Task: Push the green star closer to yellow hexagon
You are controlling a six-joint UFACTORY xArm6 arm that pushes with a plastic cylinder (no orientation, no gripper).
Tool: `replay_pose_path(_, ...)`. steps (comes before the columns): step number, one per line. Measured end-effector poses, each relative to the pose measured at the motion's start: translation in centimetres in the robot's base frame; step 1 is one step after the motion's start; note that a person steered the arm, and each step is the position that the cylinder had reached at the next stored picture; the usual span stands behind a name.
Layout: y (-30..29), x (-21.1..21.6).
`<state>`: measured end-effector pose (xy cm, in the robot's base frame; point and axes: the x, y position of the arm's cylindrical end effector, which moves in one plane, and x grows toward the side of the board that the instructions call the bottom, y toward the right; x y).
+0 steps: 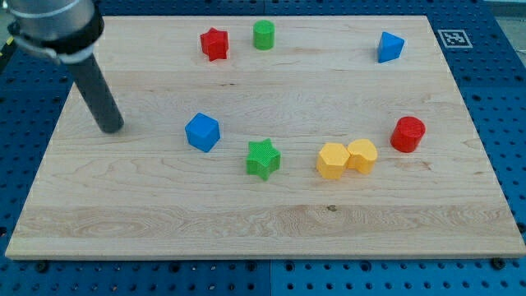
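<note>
The green star [263, 158] lies on the wooden board a little below the middle. The yellow hexagon [332, 160] lies to its right with a gap between them, and a second yellow block [362, 154] touches the hexagon's right side. My tip [110, 127] rests on the board at the view's left, well to the left of the green star. The blue cube [202, 132] lies between my tip and the star, slightly above the star.
A red star [214, 43] and a green cylinder [263, 34] sit near the view's top. A blue block [389, 47] is at the top right. A red cylinder [408, 134] lies right of the yellow blocks. The board's edge [246, 255] runs along the bottom.
</note>
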<state>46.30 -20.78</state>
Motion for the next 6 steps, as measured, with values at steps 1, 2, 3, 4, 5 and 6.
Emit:
replay_pose_path(1, 5.9, 5.0)
replay_pose_path(2, 13.0, 8.6)
replay_pose_path(3, 15.6, 7.7)
replay_pose_path(4, 17.6, 5.8)
replay_pose_path(5, 20.4, 5.3)
replay_pose_path(6, 23.9, 5.4)
